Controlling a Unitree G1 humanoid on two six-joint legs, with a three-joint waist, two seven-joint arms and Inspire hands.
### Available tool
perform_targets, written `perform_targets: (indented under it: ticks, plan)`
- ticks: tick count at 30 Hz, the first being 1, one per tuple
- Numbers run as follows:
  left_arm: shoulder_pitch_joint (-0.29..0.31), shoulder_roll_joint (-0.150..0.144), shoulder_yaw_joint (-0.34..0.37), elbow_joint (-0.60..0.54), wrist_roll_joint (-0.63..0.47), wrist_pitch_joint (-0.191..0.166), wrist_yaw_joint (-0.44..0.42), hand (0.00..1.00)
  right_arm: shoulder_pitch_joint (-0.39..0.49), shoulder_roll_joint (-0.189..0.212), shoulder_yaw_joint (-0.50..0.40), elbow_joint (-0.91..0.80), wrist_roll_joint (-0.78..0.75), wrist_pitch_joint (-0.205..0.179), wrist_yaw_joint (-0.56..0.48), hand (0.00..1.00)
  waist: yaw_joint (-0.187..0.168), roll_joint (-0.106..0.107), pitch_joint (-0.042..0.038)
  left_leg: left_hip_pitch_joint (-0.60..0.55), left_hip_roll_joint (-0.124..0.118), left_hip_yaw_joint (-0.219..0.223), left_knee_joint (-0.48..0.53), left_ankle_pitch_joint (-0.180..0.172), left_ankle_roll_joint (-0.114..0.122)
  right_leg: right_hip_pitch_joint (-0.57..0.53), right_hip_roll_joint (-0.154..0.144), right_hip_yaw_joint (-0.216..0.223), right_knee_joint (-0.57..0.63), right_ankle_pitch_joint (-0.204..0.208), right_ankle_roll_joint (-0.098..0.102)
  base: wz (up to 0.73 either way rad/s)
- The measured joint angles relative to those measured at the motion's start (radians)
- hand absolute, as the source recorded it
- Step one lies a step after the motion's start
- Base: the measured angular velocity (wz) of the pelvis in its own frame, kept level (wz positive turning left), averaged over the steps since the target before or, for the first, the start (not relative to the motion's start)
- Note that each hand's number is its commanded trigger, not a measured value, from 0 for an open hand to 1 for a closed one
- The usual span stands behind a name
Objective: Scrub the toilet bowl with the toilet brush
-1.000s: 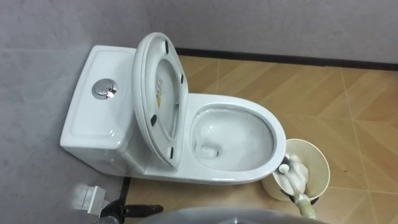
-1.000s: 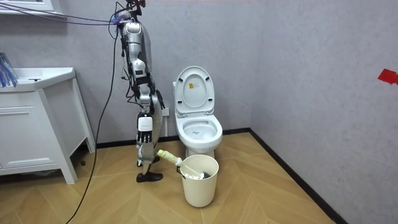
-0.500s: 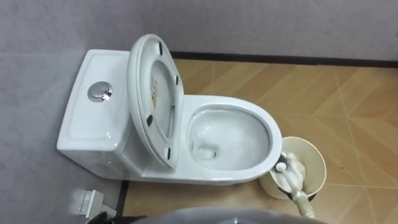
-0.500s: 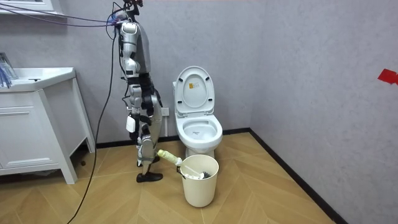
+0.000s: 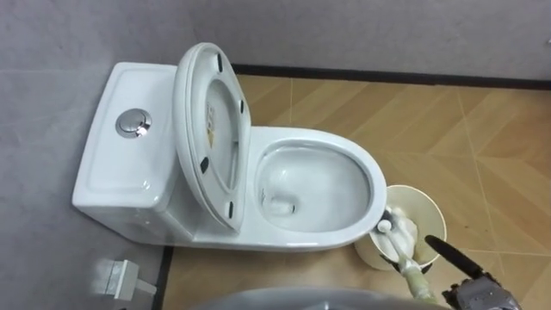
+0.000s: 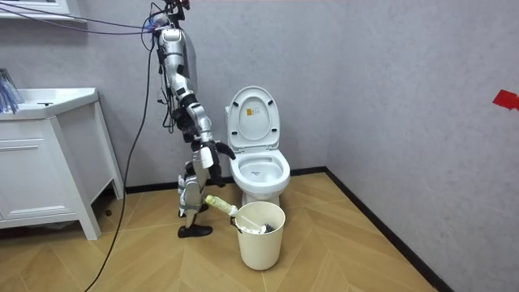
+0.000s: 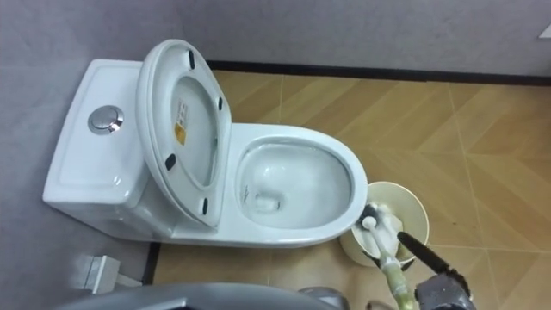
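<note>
The white toilet [image 5: 314,185] stands against the grey wall with its seat and lid [image 5: 207,129] raised and the bowl uncovered. To the right of the bowl is a cream bin [image 5: 430,215] holding the toilet brush [image 5: 398,239]. The brush's pale handle [image 5: 416,280] leans out over the bin's near rim. My right hand [image 5: 469,280] comes in at the lower right, just beside that handle, with a dark finger stretched straight toward the bin. In the room view I stand at the toilet's side with that hand [image 6: 219,154] raised forward above the brush [image 6: 219,203].
A round flush button [image 5: 132,122] sits on the tank. A small white object [image 5: 116,275] is fixed to the grey wall by the tank. A white cabinet [image 6: 45,162] stands at the room view's left, and a dark baseboard [image 5: 387,79] runs along the wall.
My right arm has swung up from hanging at my side to reach forward, and the hand has come into the eye views at the lower right. The brush and bin have not moved.
</note>
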Motion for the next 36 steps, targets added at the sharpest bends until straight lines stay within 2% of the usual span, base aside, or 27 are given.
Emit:
perform_targets:
  ticks: [4,7,8,13,14,18,23,25,27,31,34,36]
  plan:
    - [0.001,0.018,-0.008,-0.001,0.053,0.000,0.000,0.00,-0.025,-0.031,0.039,0.000,-0.023,-0.002,-0.006,0.00,0.006,-0.017,0.0050,-0.006,0.000,0.002,0.001,0.000,0.000,-0.006,-0.001,0.002,0.001,0.000,0.000,-0.02]
    - [0.000,0.030,-0.014,-0.005,0.062,0.001,0.000,0.00,-0.050,-0.040,0.042,0.000,-0.055,-0.003,-0.002,0.00,0.006,-0.023,0.0024,-0.033,0.000,-0.001,0.008,0.000,0.000,-0.027,-0.001,-0.001,0.003,0.002,0.000,0.06]
    - [0.000,0.037,-0.025,-0.006,0.063,0.001,0.000,0.00,-0.056,-0.042,0.043,0.000,-0.071,-0.003,0.008,0.00,0.006,-0.022,-0.0004,-0.043,0.001,-0.002,0.010,0.000,0.000,-0.038,-0.001,-0.002,0.004,0.003,-0.001,0.04]
    - [-0.016,0.058,-0.055,-0.004,0.062,0.003,0.000,0.00,-0.064,-0.081,0.125,0.014,-0.095,-0.002,0.053,0.00,0.029,-0.018,0.0025,-0.106,0.009,-0.011,0.060,-0.002,0.002,-0.074,-0.006,-0.024,0.022,0.010,-0.002,0.09]
    - [-0.032,0.065,-0.076,-0.003,0.061,0.002,0.000,0.00,-0.083,-0.095,0.151,0.037,-0.107,-0.002,0.061,0.00,0.029,-0.019,0.0022,-0.136,0.009,-0.013,0.079,-0.004,0.005,-0.095,-0.006,-0.030,0.030,0.010,-0.003,0.16]
    - [-0.093,0.097,-0.158,0.006,0.042,0.000,-0.001,0.00,-0.164,-0.138,0.216,0.129,-0.188,0.001,0.078,0.00,0.052,0.001,0.0136,-0.264,0.020,-0.019,0.165,-0.014,0.010,-0.218,-0.013,-0.050,0.123,0.006,-0.009,0.05]
    - [-0.196,0.105,-0.208,0.044,0.033,-0.004,0.000,0.00,-0.273,-0.170,0.281,0.218,-0.254,0.002,0.096,0.00,0.067,0.013,0.0207,-0.458,0.027,-0.041,0.273,-0.021,0.021,-0.399,-0.024,-0.080,0.229,-0.003,-0.020,0.14]
    - [-0.228,0.110,-0.240,0.048,0.031,-0.009,0.000,0.00,-0.293,-0.182,0.311,0.259,-0.260,0.004,0.107,0.00,0.078,0.010,0.0220,-0.523,0.029,-0.058,0.306,-0.023,0.024,-0.453,-0.023,-0.085,0.253,-0.005,-0.023,0.18]
    - [-0.249,0.118,-0.272,0.050,0.031,-0.014,0.000,0.00,-0.311,-0.194,0.334,0.282,-0.268,0.007,0.114,0.00,0.103,0.004,0.0221,-0.589,0.030,-0.065,0.343,-0.022,0.026,-0.520,-0.030,-0.086,0.294,-0.009,-0.025,0.04]
    - [-0.286,0.122,-0.312,0.055,0.031,-0.011,0.000,0.00,-0.342,-0.220,0.389,0.295,-0.307,0.029,0.147,0.00,0.119,-0.002,0.0253,-0.672,0.024,-0.061,0.372,-0.010,0.035,-0.622,-0.055,-0.085,0.359,-0.012,-0.029,0.00]
    - [-0.316,0.125,-0.315,0.057,0.028,-0.007,0.000,0.00,-0.369,-0.239,0.432,0.312,-0.328,0.040,0.171,0.00,0.146,-0.005,0.0286,-0.748,0.022,-0.056,0.396,-0.002,0.040,-0.705,-0.069,-0.085,0.402,-0.012,-0.034,-0.01]
    - [-0.335,0.130,-0.340,0.055,-0.006,-0.005,0.000,0.00,-0.388,-0.248,0.444,0.318,-0.331,0.048,0.185,0.00,0.157,-0.006,0.0311,-0.793,0.020,-0.055,0.415,-0.001,0.041,-0.754,-0.075,-0.085,0.428,-0.014,-0.038,0.02]
